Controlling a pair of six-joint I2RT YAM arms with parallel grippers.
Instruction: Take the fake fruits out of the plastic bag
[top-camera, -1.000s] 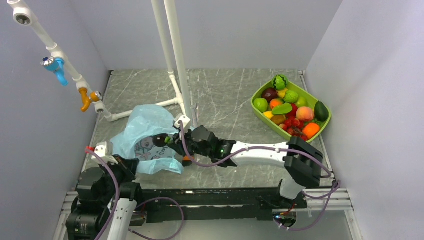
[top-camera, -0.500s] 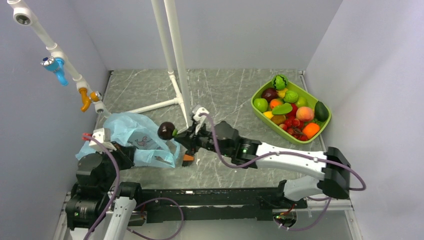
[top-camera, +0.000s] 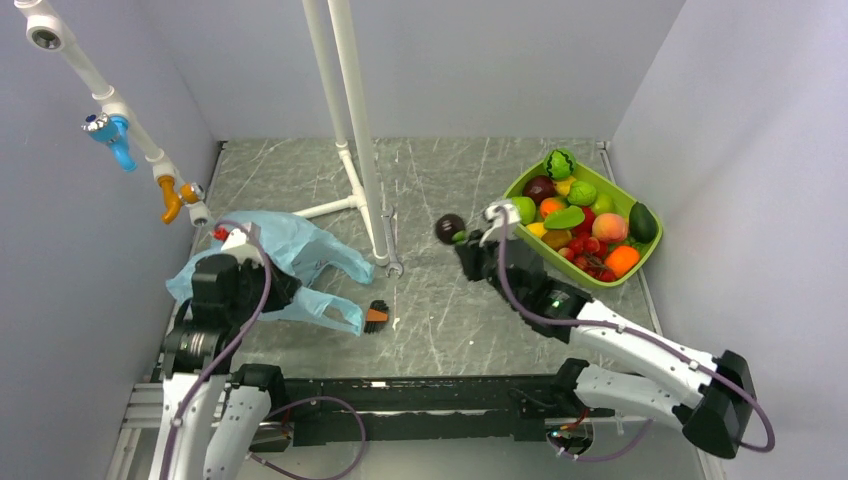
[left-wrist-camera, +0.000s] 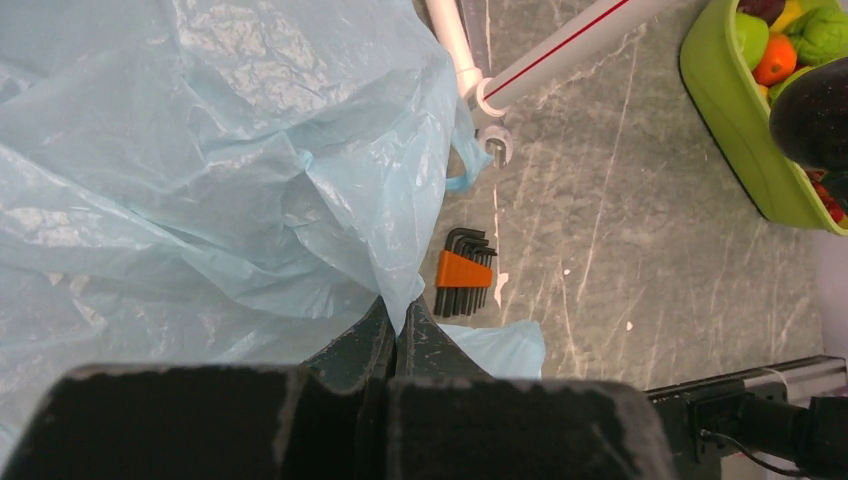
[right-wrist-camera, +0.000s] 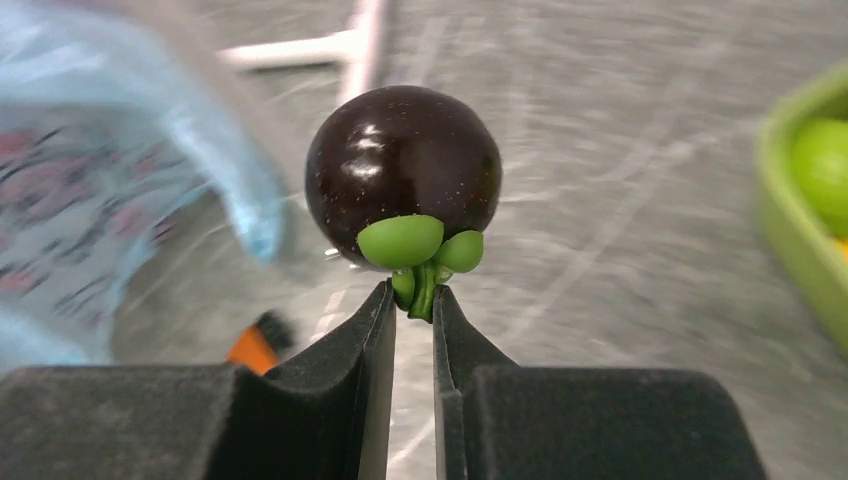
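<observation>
The top view is bright and even, with only faint shadows on the bench (top-camera: 440, 190). In the right wrist view the dark fruit (right-wrist-camera: 402, 175) is sharp with tiny white shiny spots, but the plastic bag (right-wrist-camera: 90, 200) at the left and the green tray (right-wrist-camera: 800, 200) at the right are fuzzy.

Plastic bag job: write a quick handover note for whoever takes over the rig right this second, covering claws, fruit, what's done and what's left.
Left claw: shut on a fold of the plastic bag.
Right claw: shut on the green stem of a dark purple fruit, held in the air close to the lime-green tray.
Done: many fake fruits lie in the tray.
Left: put this fruit in the tray. Whether the bag holds more cannot be seen, so check it.
</observation>
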